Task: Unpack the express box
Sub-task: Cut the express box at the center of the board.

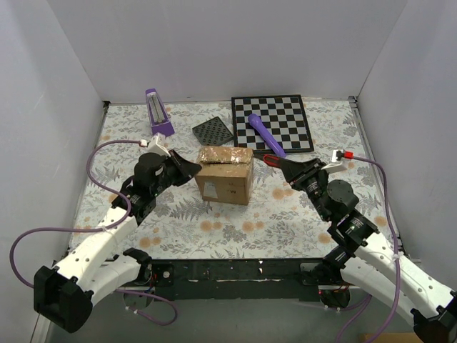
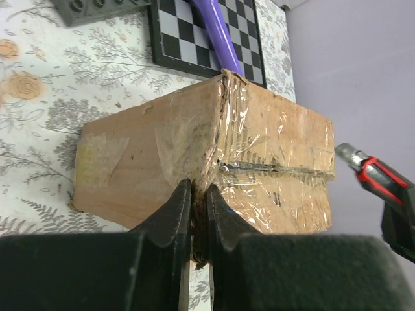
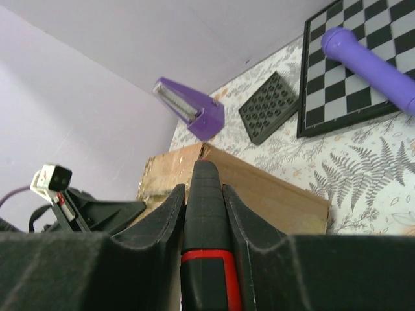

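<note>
The left arm (image 1: 100, 246), at 7 o'clock, and the right arm (image 1: 378, 268), at 5 o'clock, are white shells with black joints. A purple cable (image 1: 50, 230) trails from each. The left tool (image 1: 196, 170) and right tool (image 1: 280, 163) are matte black, with tapered fingers (image 2: 172, 214).

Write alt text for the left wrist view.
Left claw pinched shut on the near corner of a taped brown box. The tip of a red-and-black cutter pokes in at right; a chessboard with a purple tube lies behind.
</note>
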### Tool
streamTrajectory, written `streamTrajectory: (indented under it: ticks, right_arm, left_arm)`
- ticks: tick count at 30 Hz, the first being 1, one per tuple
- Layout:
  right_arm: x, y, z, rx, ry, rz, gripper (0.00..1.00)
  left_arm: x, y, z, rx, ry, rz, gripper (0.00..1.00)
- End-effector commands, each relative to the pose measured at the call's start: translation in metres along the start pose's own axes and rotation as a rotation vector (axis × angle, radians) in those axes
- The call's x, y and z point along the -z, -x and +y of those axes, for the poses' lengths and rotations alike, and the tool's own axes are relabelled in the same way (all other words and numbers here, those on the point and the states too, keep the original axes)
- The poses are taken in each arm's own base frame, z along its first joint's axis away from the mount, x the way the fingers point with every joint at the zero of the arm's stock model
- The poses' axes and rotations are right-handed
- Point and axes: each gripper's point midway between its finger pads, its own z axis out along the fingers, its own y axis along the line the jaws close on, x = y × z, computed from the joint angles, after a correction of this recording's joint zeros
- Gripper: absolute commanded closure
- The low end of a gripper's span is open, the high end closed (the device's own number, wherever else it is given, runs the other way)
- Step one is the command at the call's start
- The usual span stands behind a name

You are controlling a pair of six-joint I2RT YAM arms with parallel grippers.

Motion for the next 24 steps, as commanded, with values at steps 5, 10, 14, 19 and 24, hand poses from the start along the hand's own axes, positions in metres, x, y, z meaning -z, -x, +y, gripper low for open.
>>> streamTrajectory:
  ticks: [5,10,14,19,24]
  right_arm:
    - [0.007,0.054,0.015,-0.055,0.000,-0.203,0.99]
    - [0.002,0.038,0.017,-0.082,0.017,-0.139,0.99]
    - [-0.002,0.026,0.016,-0.119,0.032,-0.106,0.99]
    - [-0.006,0.019,0.024,-0.184,0.085,-0.083,0.99]
    - [-0.011,0.015,0.026,-0.202,0.091,-0.071,0.99]
  left_arm:
    - [0.016,0.034,-0.015,0.005,0.001,-0.120,1.00]
    - [0.015,0.030,-0.012,0.027,0.007,-0.116,1.00]
    - [0.013,0.026,-0.008,0.044,0.013,-0.110,1.00]
    - [0.013,0.025,-0.008,0.061,0.012,-0.108,1.00]
    - [0.013,0.026,-0.009,0.067,0.011,-0.109,1.00]
